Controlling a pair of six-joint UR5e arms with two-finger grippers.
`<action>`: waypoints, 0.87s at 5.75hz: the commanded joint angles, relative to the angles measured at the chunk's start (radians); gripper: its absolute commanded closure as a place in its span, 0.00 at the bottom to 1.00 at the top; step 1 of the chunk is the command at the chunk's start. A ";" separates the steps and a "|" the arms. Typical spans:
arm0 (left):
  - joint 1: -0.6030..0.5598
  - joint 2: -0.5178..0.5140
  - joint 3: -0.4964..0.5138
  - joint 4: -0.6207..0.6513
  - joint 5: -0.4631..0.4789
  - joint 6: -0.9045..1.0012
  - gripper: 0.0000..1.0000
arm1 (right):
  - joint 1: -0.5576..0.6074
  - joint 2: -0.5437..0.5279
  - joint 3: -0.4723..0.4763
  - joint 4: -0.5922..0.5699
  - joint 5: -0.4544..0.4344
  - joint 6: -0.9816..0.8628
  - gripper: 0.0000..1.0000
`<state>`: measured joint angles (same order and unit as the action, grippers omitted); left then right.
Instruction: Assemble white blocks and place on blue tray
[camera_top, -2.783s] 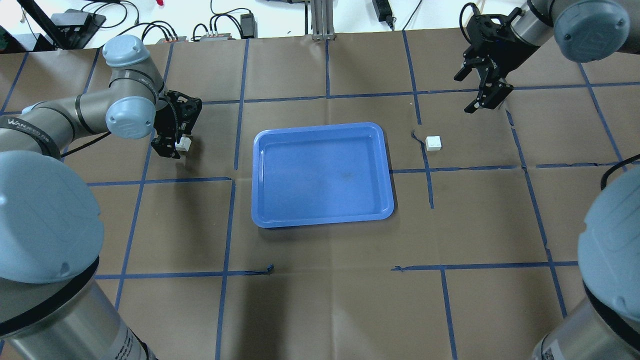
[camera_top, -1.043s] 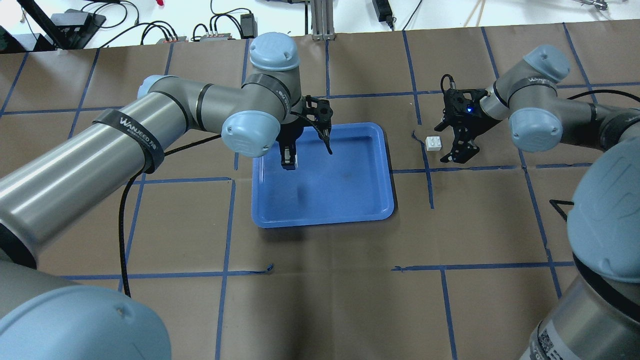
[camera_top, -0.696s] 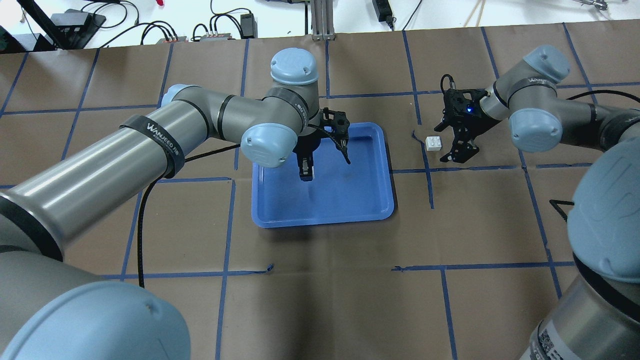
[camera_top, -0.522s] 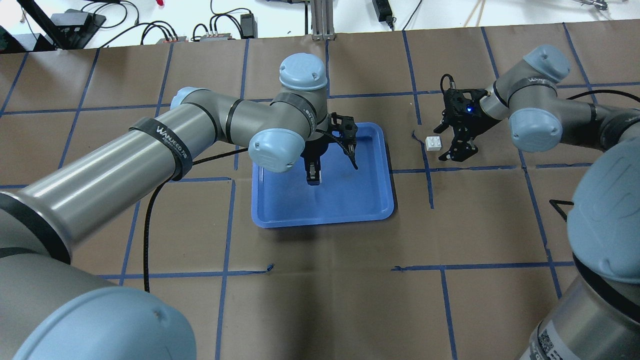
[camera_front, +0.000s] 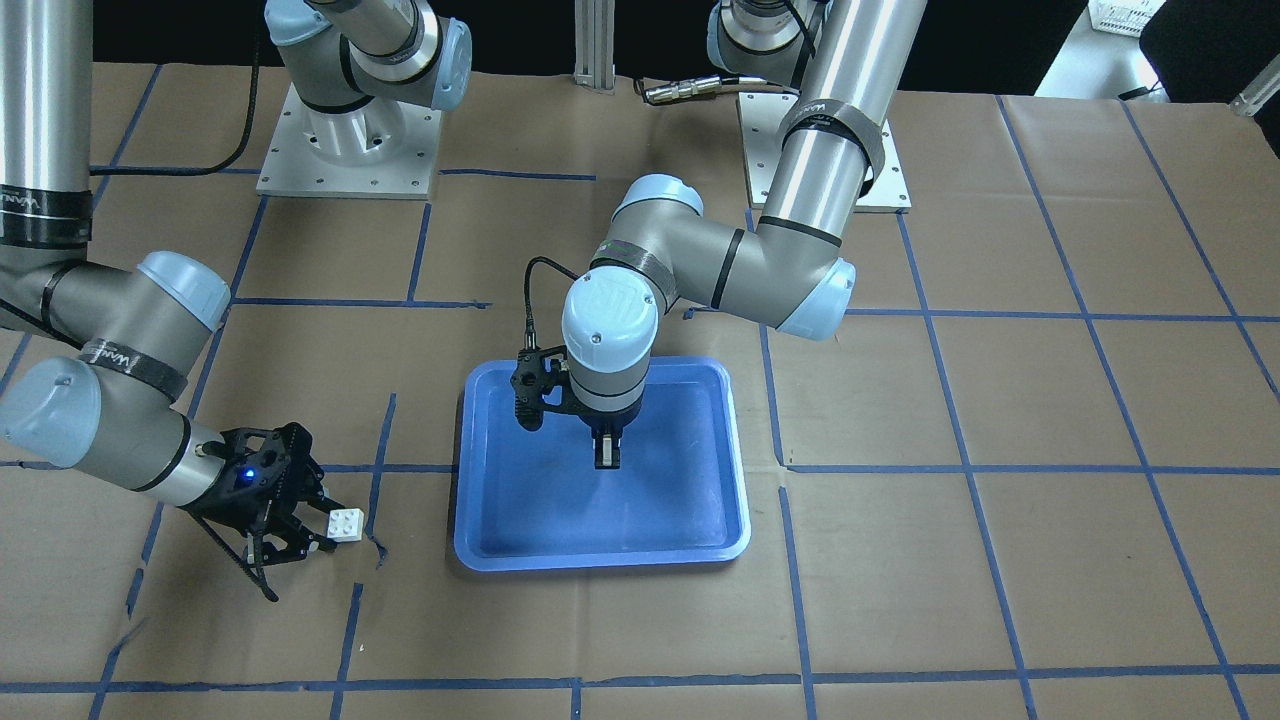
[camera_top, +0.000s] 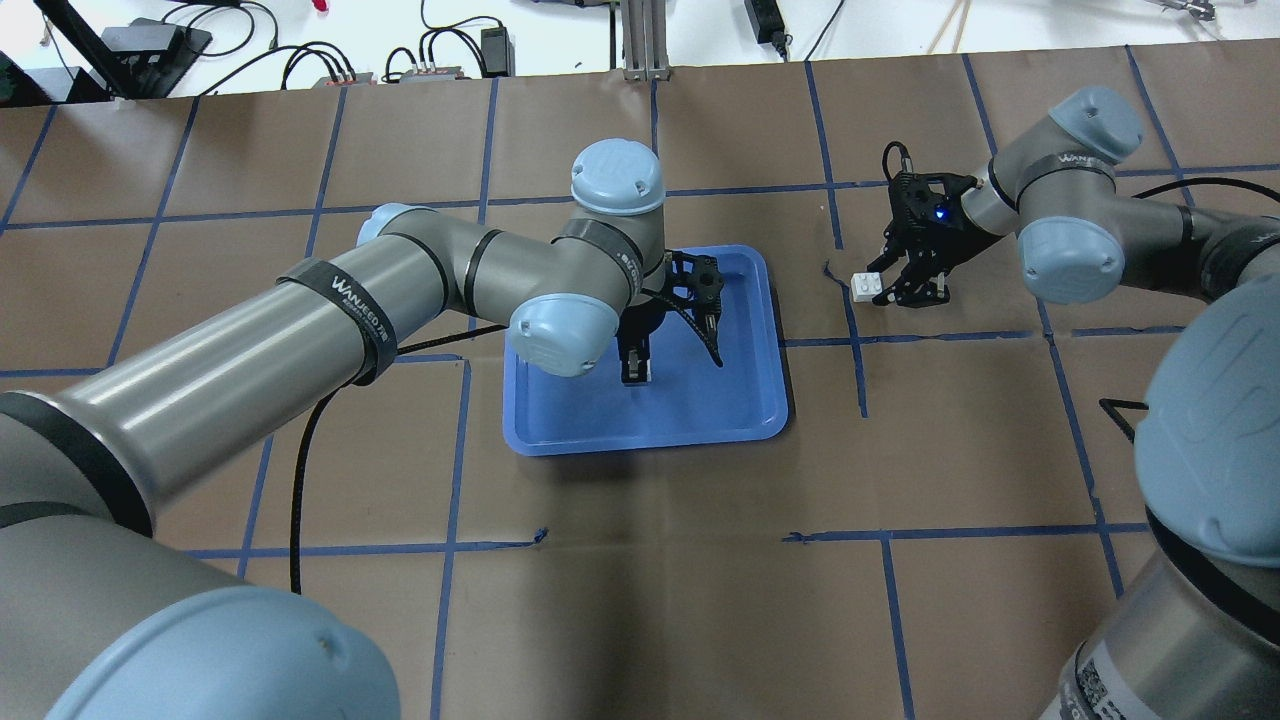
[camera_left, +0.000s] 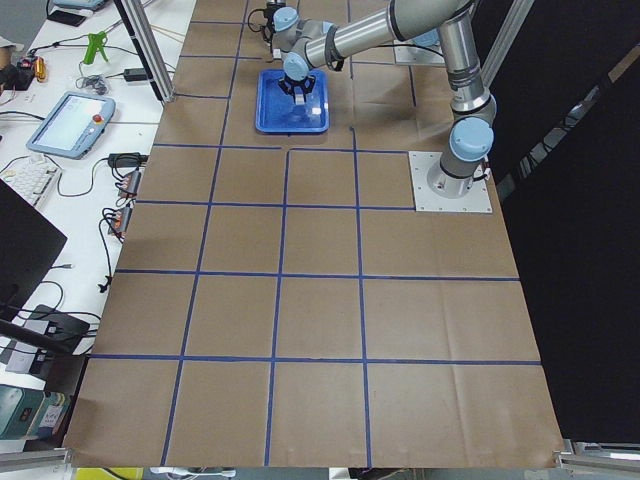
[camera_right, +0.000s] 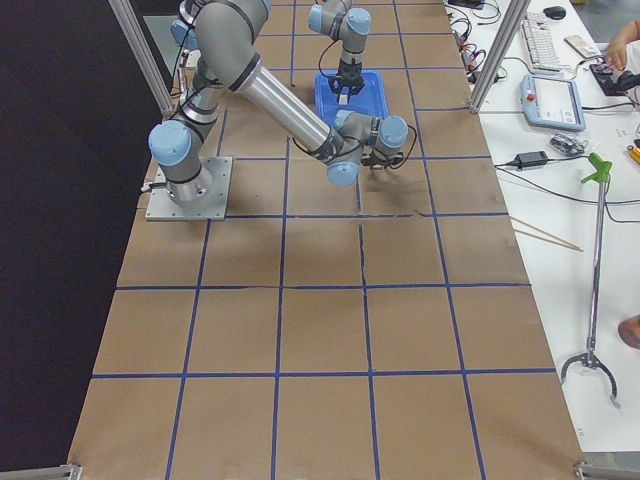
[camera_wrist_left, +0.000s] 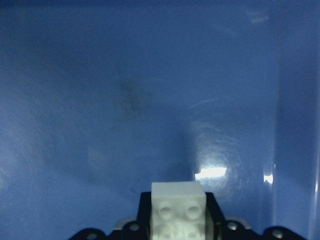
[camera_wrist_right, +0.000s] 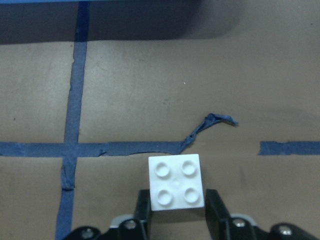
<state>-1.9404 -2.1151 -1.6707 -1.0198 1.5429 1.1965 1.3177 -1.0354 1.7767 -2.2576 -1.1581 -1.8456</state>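
My left gripper (camera_top: 637, 368) is shut on a white block (camera_wrist_left: 177, 210) and holds it just above the floor of the blue tray (camera_top: 760, 400), near its middle. It also shows in the front view (camera_front: 607, 455), with the tray (camera_front: 700, 520) under it. The second white block (camera_top: 866, 287) sits studs up on the brown paper right of the tray. My right gripper (camera_top: 880, 292) is low at it. In the right wrist view the fingers (camera_wrist_right: 144, 207) are closing on both sides of this block (camera_wrist_right: 176, 187).
The table is covered in brown paper with a blue tape grid; a torn curl of tape (camera_wrist_right: 210, 127) lies just beyond the second block. Cables and power supplies (camera_top: 440, 60) lie past the far edge. The left arm's cable (camera_top: 300, 480) hangs over the table's left half.
My left arm has carried its white block from the table's left side to over the tray's middle. My right gripper has come down to the second block and is closing its fingers on it.
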 joint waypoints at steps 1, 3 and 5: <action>0.000 -0.002 -0.012 0.018 0.002 0.000 0.57 | 0.002 0.000 -0.002 -0.022 0.000 0.000 0.70; 0.000 -0.002 -0.011 0.018 0.000 -0.026 0.20 | 0.002 -0.002 -0.003 -0.034 0.000 0.003 0.75; 0.004 0.015 0.018 0.006 0.005 -0.029 0.20 | 0.002 -0.026 -0.061 -0.019 0.024 0.066 0.79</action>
<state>-1.9390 -2.1107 -1.6699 -1.0054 1.5447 1.1694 1.3192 -1.0526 1.7492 -2.2878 -1.1504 -1.8204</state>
